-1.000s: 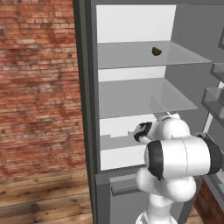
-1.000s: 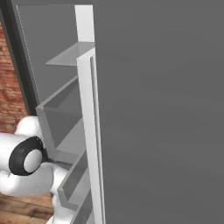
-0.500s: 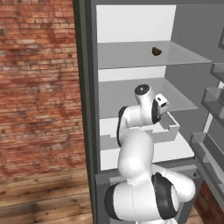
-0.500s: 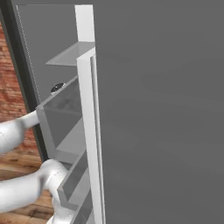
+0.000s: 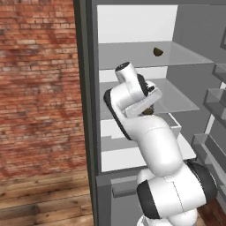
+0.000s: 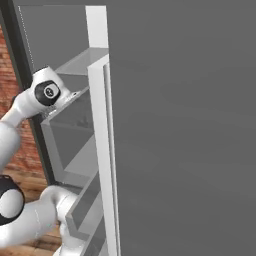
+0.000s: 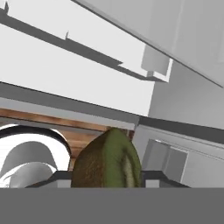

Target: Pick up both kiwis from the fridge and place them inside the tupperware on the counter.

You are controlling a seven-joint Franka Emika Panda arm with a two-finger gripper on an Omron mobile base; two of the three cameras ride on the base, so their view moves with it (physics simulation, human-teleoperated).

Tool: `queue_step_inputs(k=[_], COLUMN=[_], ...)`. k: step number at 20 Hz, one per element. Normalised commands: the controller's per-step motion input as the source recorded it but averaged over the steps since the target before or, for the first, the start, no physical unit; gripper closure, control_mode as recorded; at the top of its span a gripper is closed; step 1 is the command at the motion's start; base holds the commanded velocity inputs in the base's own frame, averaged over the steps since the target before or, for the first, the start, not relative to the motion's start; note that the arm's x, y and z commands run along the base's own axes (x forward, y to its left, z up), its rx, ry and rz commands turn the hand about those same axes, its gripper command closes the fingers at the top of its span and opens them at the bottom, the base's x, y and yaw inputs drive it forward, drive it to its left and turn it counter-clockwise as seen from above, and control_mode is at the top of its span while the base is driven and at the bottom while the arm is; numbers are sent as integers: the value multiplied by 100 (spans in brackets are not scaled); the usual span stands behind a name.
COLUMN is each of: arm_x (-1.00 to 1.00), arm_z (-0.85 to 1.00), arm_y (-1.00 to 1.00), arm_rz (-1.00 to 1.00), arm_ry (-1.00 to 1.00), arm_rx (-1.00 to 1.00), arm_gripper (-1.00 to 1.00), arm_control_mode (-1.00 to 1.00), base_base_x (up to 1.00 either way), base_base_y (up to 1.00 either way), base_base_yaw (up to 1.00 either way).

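The fridge (image 5: 132, 26) stands open, tall and dark grey with a pale interior and flat grey shelves; its door (image 6: 180, 125) hangs beyond the fingers, its door shelves (image 6: 75, 150) edge-on in the right base view; a red brick wall (image 5: 39, 88) lies on the far side from the door, with a wooden floor (image 5: 48, 198) below; the white arm (image 5: 150, 141) rises in front of the open compartment and bends back toward itself, so the fingers (image 5: 148, 110) sit level with the middle shelf (image 5: 176, 99), just in front of its front edge; in the hand view the fingers are clamped on a kiwi (image 7: 107, 159), olive-brown and egg-shaped, which sits right between the two dark tips and bulges above them; in the left base view that held fruit shows only as a small dark spot at the fingers; the other kiwi (image 5: 158, 51) lies on the upper shelf (image 5: 145, 55), above the fingers and well apart from them, toward the back wall.
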Motion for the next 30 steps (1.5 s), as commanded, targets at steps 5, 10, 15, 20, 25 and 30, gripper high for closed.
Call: queue_step_inputs(k=[5,10,15,20,25,30], arm_x=[-68,-54,-55,-44,-46,0], arm_z=[15,49,42,61,42,0], arm_y=[40,0,0,0,3,0], arm_rz=[5,0,0,0,0,0], arm_ry=[-46,-41,-9,2,1,0], arm_rx=[-20,-7,0,0,0,0], arm_gripper=[100,100,100,100,100,100], arm_control_mode=[-100,-100,-100,-100,100,100], base_base_x=[0,0,0,0,-17,-98], base_base_y=[0,0,0,0,4,47], base_base_yaw=[0,0,0,0,0,0])
